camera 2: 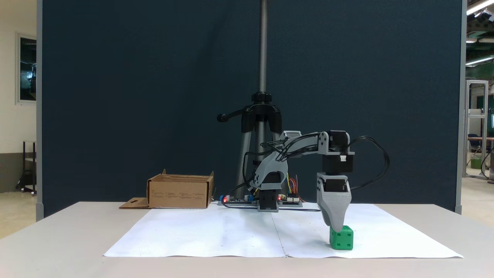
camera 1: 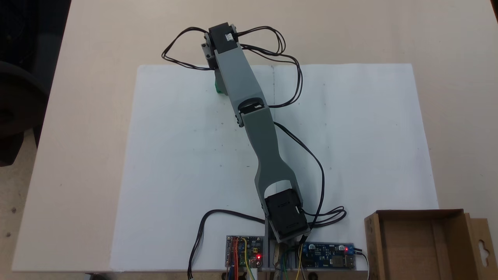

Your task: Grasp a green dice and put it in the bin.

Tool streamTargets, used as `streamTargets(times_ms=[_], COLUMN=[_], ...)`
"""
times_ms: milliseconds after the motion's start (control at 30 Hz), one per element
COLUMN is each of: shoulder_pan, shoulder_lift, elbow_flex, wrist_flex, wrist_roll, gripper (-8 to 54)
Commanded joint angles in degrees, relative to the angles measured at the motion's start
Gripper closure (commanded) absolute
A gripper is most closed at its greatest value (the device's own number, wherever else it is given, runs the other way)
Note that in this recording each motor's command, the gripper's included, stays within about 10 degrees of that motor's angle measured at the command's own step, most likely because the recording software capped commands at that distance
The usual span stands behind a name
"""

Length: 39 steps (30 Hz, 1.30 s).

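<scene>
The green dice (camera 2: 342,238) rests on the white paper (camera 2: 216,231); in a fixed view from above only a green corner of the dice (camera 1: 220,88) shows beside the arm. My gripper (camera 2: 336,227) points straight down, its grey tip overlapping the dice's upper left corner. Only a single grey wedge shows, so whether the jaws are open or shut is unclear. The brown cardboard bin (camera 1: 374,243) stands at the lower right of that view with nothing in it, and far to the left as the bin (camera 2: 179,192) in the front view.
Two circuit boards (camera 1: 244,252) (camera 1: 328,254) with red lights sit by the arm's base. Black cables (camera 1: 290,74) loop beside the arm. The bin's flap (camera 1: 482,245) with its hanger hole lies open. A tripod (camera 2: 262,116) stands behind the table.
</scene>
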Motion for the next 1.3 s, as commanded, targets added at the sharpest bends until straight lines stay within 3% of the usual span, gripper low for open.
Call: streamTargets(times_ms=[0, 1100, 1267], shoulder_pan=[-1.4, -4.1, -4.1], shoulder_lift=[1.1, -3.0, -3.1], elbow_flex=[-2.7, -2.8, -2.7], wrist_flex=[4.1, -1.8, -1.8], wrist_roll=[4.5, 7.1, 7.1], gripper=[2.5, 4.3, 9.8])
